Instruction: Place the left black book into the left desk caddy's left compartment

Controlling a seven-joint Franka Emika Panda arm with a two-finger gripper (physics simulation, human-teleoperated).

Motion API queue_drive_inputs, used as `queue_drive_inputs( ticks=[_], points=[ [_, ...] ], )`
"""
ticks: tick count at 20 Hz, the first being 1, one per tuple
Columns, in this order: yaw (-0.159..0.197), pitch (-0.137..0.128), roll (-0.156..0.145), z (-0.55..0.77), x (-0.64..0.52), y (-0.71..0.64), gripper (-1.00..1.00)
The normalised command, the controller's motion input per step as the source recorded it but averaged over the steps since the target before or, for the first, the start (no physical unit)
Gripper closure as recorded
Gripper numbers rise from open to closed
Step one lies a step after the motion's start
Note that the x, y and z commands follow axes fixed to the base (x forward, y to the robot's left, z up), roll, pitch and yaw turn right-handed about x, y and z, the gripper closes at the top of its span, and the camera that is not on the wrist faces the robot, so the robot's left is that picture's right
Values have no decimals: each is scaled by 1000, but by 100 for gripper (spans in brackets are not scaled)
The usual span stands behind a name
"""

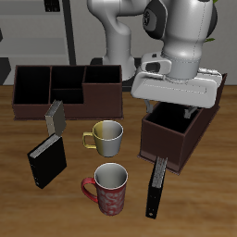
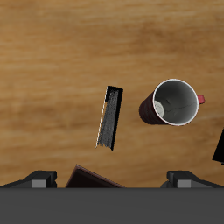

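The left black book (image 1: 157,188) is slim with a pale grey strip and stands near the table's front edge, just in front of the left desk caddy (image 1: 190,141). The caddy is a dark brown open-top box seen corner-on. My gripper (image 1: 182,108) hangs above the caddy, well above and behind the book. In the wrist view the book (image 2: 110,116) lies ahead of the gripper (image 2: 112,180), whose fingertips (image 2: 39,179) stand wide apart with nothing between them. A corner of the caddy (image 2: 91,178) shows between the fingers.
A red patterned mug (image 1: 109,188) (image 2: 175,102) stands beside the slim book. A yellow-green mug (image 1: 106,137) stands mid-table. A wider black book (image 1: 46,159) (image 2: 219,147) and a grey speckled book (image 1: 56,116) stand in front of the long dark brown caddy (image 1: 65,88).
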Motion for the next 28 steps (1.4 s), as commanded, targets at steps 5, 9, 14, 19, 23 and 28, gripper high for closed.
queue_drive_inputs(
  ticks=[5, 9, 14, 19, 23, 28],
  points=[
    [-13, -2, 21, -414, 110, 138, -100],
    [-25, -5, 9, -433, 239, -49, -100],
    [-20, 9, 4, -236, 48, -2, -100],
    [-1, -33, -4, -185, 34, -3, -100],
    [-19, -24, 8, -208, 41, -101, -100],
    [-26, 12, -13, -194, 35, -86, -100]
  ],
)
